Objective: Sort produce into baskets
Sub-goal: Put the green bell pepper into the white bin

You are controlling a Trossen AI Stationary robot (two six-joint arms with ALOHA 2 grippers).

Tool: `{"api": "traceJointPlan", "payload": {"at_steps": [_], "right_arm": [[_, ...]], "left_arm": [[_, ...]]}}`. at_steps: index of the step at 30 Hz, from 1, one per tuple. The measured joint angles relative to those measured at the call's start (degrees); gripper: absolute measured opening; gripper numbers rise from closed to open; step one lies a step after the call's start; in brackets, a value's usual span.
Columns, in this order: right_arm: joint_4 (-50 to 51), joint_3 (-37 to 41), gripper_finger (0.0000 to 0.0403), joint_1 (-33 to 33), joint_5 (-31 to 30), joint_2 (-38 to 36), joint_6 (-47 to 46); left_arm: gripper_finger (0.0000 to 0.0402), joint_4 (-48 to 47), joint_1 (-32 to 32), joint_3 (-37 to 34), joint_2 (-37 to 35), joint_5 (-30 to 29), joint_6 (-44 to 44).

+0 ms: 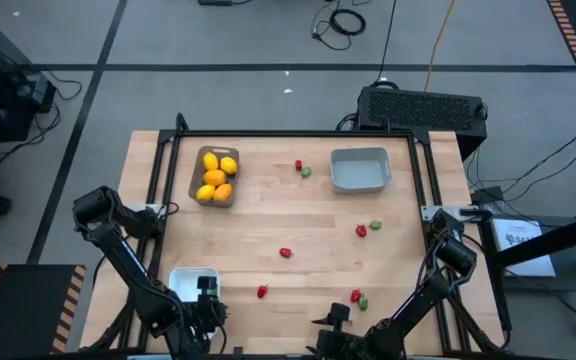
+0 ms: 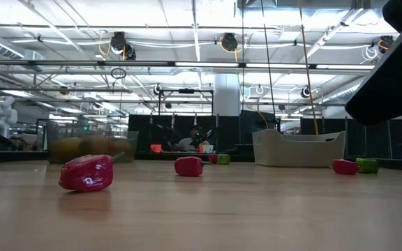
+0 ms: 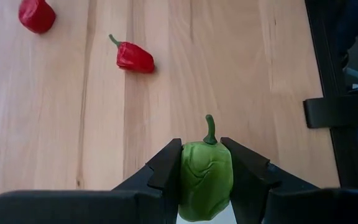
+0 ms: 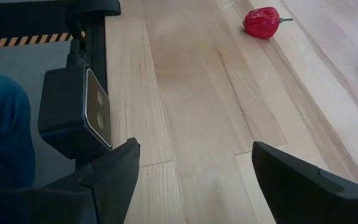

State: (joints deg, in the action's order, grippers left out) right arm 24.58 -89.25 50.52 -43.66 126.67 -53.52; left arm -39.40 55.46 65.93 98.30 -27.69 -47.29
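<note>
L pincer (image 3: 205,186) clamped on green pepper (image 3: 205,180), held over white basket (image 1: 190,281) at desk (image 1: 268,215) near edge. Pepper looks light, stiff, prob. smooth plastic; flanks gripped mid-body, which seems a good hold. Long axis runs along fingers, stem (image 3: 211,129) pointing fwd, away from wrist. R pincer (image 4: 194,168) wide, empty, low over desk near edge.

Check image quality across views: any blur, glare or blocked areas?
Low view: near red pepper sharp with a glossy highlight, brown-grey basket of fruit behind it soft, a dark arm blocks the top right corner. Left wrist view: green pepper crisp between the left gripper's fingers. Right wrist view: table evenly lit, mild sheen.
</note>
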Motion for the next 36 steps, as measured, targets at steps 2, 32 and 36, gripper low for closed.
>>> {"api": "traceJointPlan", "payload": {"at_steps": [2, 32, 36], "right_arm": [[0.0, 0.0, 0.0297, 0.0, 0.0, 0.0, 0.0], [0.0, 0.0, 0.0297, 0.6, 0.3, 0.0, 0.6], [0.1, 0.0, 0.0297, 0.6, 0.3, 0.0, 0.7]], "left_arm": [[0.0109, 0.0, 0.0, 0.0, 0.0, -0.9, -0.3], [0.0109, -10.8, 0.5, 0.0, -2.7, 8.0, -7.3], [0.0115, -13.8, 0.3, 0.0, -2.7, 7.9, -12.0]]}}
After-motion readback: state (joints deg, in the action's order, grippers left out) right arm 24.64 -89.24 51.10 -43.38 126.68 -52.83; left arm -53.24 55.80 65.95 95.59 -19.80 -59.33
